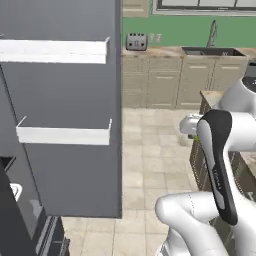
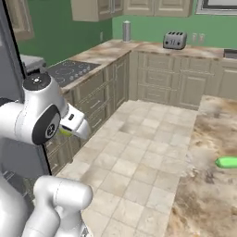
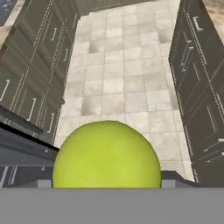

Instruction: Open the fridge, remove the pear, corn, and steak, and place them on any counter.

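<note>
Gripper point(image 3: 107, 183) holds the pear point(image 3: 106, 154): round yellow-green fruit sits between the jaws, big in hand view, tiled floor point(image 3: 122, 74) below it. In right base view a sliver of yellow-green shows under the white hand, over the floor, w/ dark drawer fronts point(image 2: 95, 104) just behind it.

Corn point(image 2: 227, 162), bright green, lies on the marbled counter point(image 2: 203, 185) at right, well apart from the gripper.

Fridge point(image 1: 65, 100) door stands open at left in left base view, dark grey, 2 white shelves point(image 1: 64, 134) on its inner face; it blocks that whole side. Robot's own arm point(image 1: 217, 160) covers the lower right of that view.

Other stuff: toaster point(image 2: 175, 40) on the far counter by the green wall point(image 2: 157, 25), metal cylinder point(image 2: 126, 30) near the corner, cooktop point(image 2: 69, 70) on left run, sink w/ faucet point(image 1: 212, 35) further along. Beige cabinets point(image 2: 162, 78) w/ bar handles under the tops. Floor light beige tile, aisle between the cabinet runs.
</note>
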Tool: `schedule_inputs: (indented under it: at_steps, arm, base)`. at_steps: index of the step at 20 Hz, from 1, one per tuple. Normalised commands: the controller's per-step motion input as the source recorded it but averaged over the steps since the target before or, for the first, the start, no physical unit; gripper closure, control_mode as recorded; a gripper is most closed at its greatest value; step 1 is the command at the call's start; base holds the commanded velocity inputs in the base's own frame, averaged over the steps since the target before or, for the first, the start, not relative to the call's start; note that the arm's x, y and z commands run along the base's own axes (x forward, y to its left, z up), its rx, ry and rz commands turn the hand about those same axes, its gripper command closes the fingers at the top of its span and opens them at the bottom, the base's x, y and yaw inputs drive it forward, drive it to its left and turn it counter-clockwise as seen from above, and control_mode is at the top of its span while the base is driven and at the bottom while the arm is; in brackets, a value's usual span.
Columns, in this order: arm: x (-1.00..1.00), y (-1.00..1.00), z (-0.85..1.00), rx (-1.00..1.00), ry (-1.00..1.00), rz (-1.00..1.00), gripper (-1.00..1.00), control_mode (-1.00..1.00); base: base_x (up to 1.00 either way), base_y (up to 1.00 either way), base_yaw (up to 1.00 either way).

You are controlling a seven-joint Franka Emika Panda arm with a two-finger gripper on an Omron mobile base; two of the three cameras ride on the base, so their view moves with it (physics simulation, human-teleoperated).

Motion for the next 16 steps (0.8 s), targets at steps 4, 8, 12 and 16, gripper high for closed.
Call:
schedule_inputs:
  at_steps: [4,8,12,16]
  arm:
    - [0.0,0.0,0.0,0.0,0.0,0.0,1.0,1.0]
    - [0.0,-0.19,-0.07,0.0,0.0,-0.16,1.0,-1.0]
    - [0.34,-1.0,-0.36,0.03,0.0,-0.42,1.0,-1.0]
    - [0.51,-1.0,-0.5,0.07,0.01,-0.28,1.0,-1.0]
  base:
    - [-0.38,0.0,-0.94]
    - [-0.16,-0.05,-0.63]
    - [0.0,0.0,0.0]
    - [0.0,0.0,0.0]
